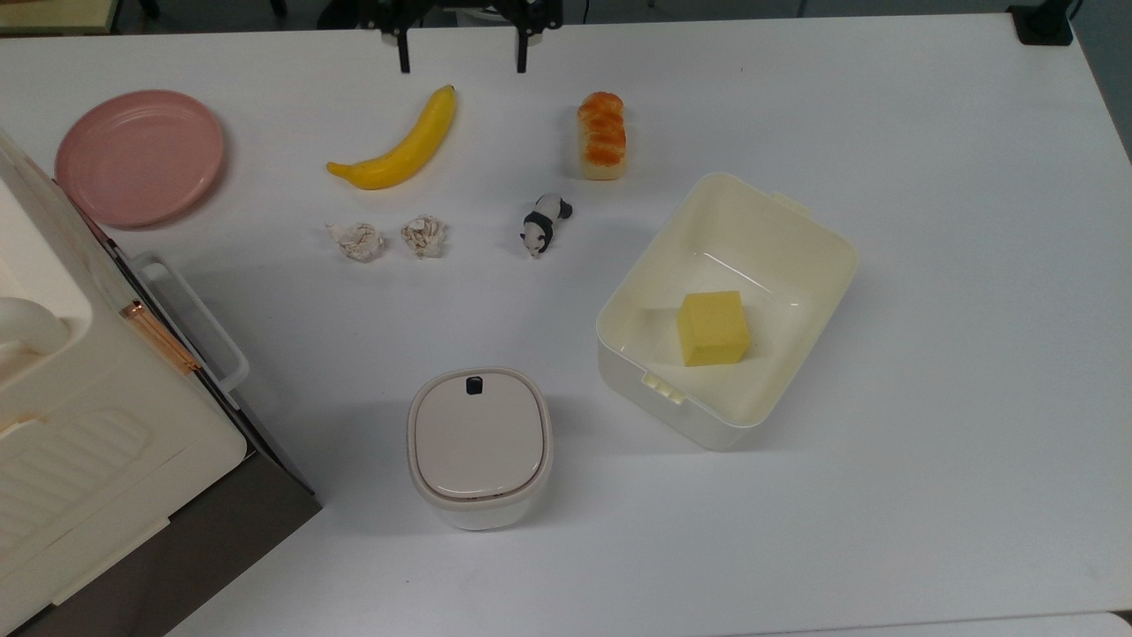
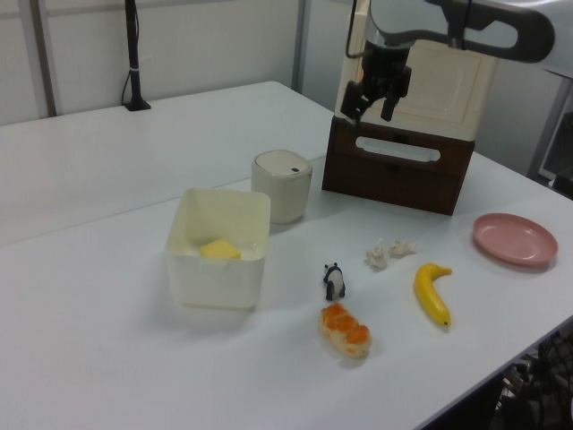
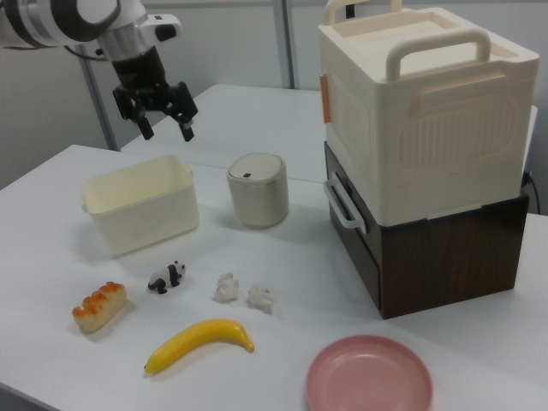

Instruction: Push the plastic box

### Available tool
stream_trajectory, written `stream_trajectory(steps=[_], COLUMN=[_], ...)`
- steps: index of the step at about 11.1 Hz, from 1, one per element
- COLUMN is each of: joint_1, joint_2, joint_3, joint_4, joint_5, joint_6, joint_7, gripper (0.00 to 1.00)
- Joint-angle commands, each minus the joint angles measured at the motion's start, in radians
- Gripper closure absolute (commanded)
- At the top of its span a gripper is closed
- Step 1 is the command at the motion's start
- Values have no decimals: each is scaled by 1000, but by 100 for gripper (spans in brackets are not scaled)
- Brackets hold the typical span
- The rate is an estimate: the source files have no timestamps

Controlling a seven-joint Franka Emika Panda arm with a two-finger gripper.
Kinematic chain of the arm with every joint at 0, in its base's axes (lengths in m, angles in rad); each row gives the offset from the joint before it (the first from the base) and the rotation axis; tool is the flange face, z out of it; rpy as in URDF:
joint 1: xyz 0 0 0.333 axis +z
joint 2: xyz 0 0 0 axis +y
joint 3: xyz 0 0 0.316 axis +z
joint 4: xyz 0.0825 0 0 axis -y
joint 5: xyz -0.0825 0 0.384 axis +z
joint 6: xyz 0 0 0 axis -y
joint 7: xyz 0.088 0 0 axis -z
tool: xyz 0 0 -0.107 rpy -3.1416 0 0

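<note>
The box (image 1: 783, 265) sits on the table (image 1: 929, 442), open-topped, with a yellow block (image 1: 713, 328) inside. Landmark: the box. The lidded container (image 1: 480, 447) stands near its latch side; the panda (image 1: 544, 223) and bread (image 1: 601, 134) lie off its long wall. The hand (image 3: 163, 114) hangs high above the box, well apart from it, fingers spread and empty. Judged step: contact not made, with the arm raised clear. A further push would call for descending beside a wall and pressing sideways.

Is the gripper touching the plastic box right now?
Apart. The right view shows the gripper open and raised in the air, with a clear gap above the plastic box.
</note>
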Motion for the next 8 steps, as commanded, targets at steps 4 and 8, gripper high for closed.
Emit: stream_trajectory(steps=[4,8], joint_1=[-44,-19], joint_2=[-63,-68], joint_3=[12,-43], joint_4=[-31,-31], joint_5=[82,90], joint_6=[-9,-44], joint_7=[219,176], gripper=[0,0])
